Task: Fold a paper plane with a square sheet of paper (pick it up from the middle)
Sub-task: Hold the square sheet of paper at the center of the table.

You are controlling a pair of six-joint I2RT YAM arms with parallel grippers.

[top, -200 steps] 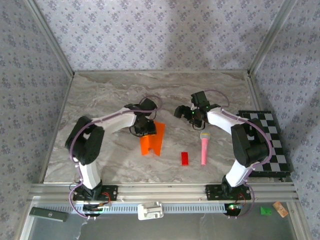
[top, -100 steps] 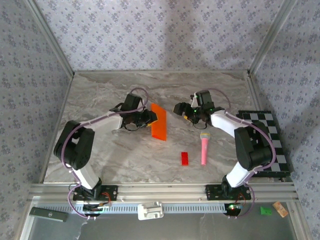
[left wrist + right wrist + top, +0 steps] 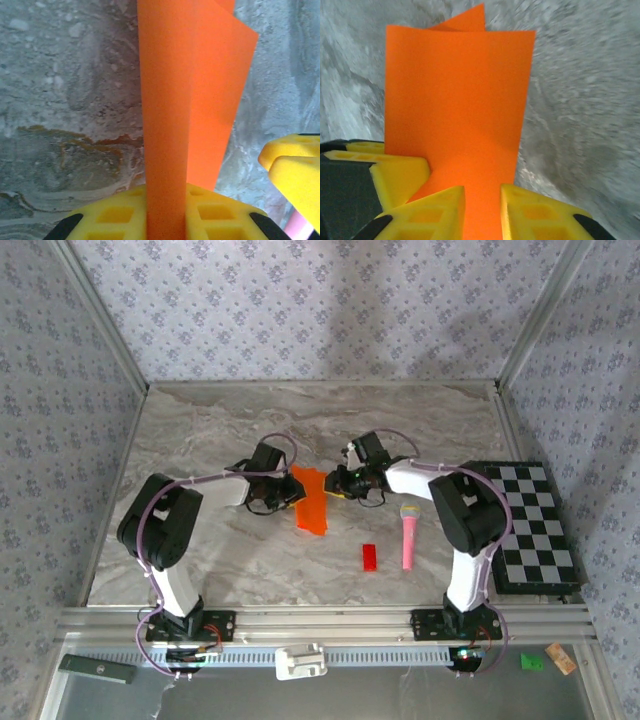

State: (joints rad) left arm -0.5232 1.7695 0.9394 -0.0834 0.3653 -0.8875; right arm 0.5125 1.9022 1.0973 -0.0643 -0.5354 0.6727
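Standing folded over the marble table (image 3: 200, 440), the square sheet of paper (image 3: 311, 502) hangs between the two grippers. On its left side, the left gripper (image 3: 284, 492) has its jaws nearly together, the sheet's folded edge pinched between the yellow pads (image 3: 115, 215) and rising straight out of them. On its right side, the right gripper (image 3: 336, 483) has its jaws drawn narrow, with the sheet filling the slim gap between its fingers (image 3: 442, 210).

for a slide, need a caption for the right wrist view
Right gripper straddling the folded orange paper above the marble table.
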